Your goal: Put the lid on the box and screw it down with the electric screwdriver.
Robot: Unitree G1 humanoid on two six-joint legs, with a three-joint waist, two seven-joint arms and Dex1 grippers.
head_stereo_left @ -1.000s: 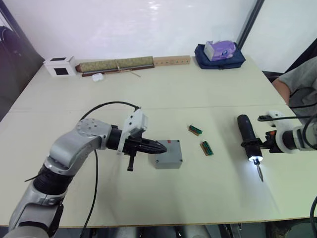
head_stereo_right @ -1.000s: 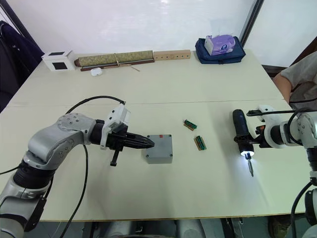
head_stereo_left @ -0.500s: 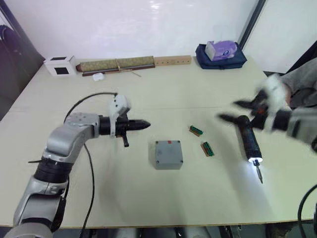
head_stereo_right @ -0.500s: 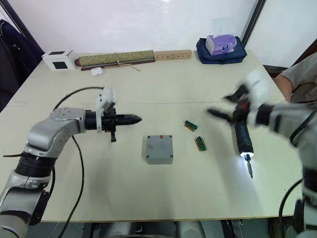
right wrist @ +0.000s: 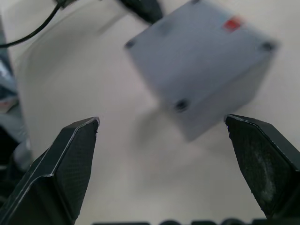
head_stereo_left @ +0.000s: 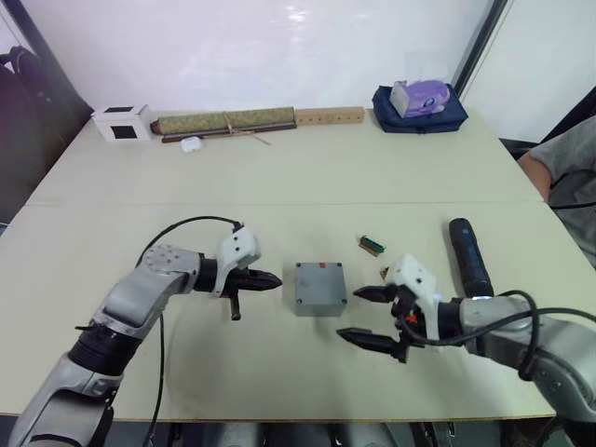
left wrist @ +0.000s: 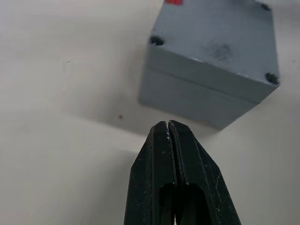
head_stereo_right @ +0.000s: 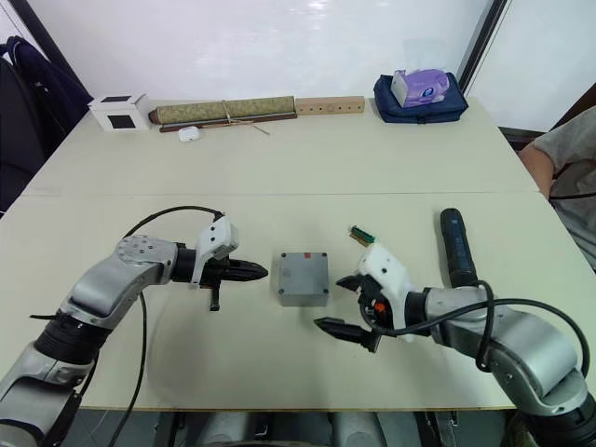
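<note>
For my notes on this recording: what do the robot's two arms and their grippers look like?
Both arms have silver-grey metallic shells with rounded joint housings and dark sections nearer the body. Each wrist carries a white block, and a black cable loops loosely along each arm. The left gripper and the right gripper each have two tapered black fingers ending in pointed tips.

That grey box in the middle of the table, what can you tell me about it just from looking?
The box is a small square enclosure of matt grey plastic, closed, with the lid sitting flush on top. A seam runs around its sides and dark screw holes sit in the lid's corners. A small red mark shows at its far edge. It rests flat on the pale table, untouched: the left gripper and right gripper flank it without contact.
</note>
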